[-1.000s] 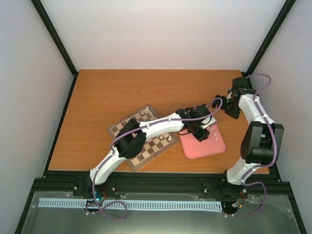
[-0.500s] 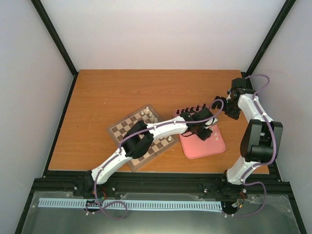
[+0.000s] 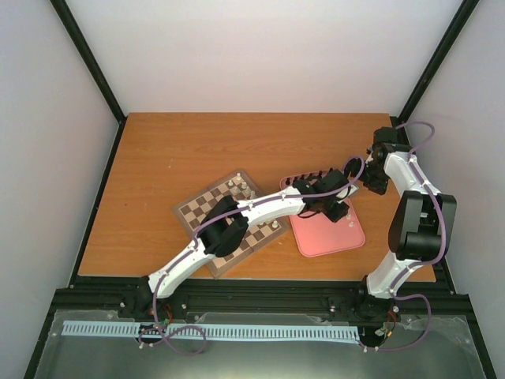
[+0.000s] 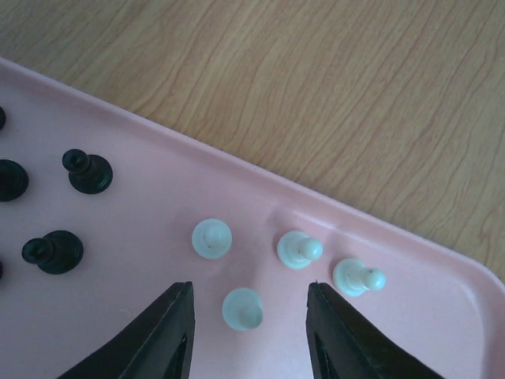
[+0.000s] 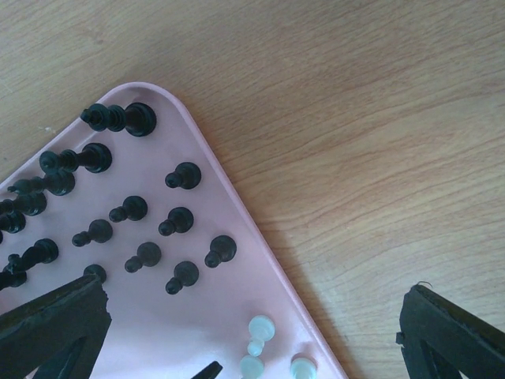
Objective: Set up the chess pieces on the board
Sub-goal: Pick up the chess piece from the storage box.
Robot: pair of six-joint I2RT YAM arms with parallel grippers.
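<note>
Chess pieces (image 5: 180, 219) lie mostly in the pink tray (image 3: 339, 238), which sits on the wooden table (image 3: 173, 150) just to the right of the board (image 3: 195, 208). We see the black ones crowded toward the tray's far corner. Four cream ones (image 4: 298, 249) are grouped close to one rim. A few more cream pieces (image 3: 241, 188) stand on the board, along its far edge and near its right side.

The left arm (image 3: 260, 207) stretches across the board to the tray. There the left gripper (image 4: 248, 312) hangs over the cream group with its jaws partly open. One cream pawn (image 4: 243, 308) stands in the gap, and we see pink tray floor on either side of it, so neither of the fingers (image 4: 170, 335) touches it and nothing is gripped. The other three cream pieces sit just beyond the fingertips, toward the rim.

The right gripper (image 3: 371, 180) hovers by the tray's far right corner with its jaws spread wide and nothing held. From its wrist camera we see that corner, the black pieces and bare table below it.
</note>
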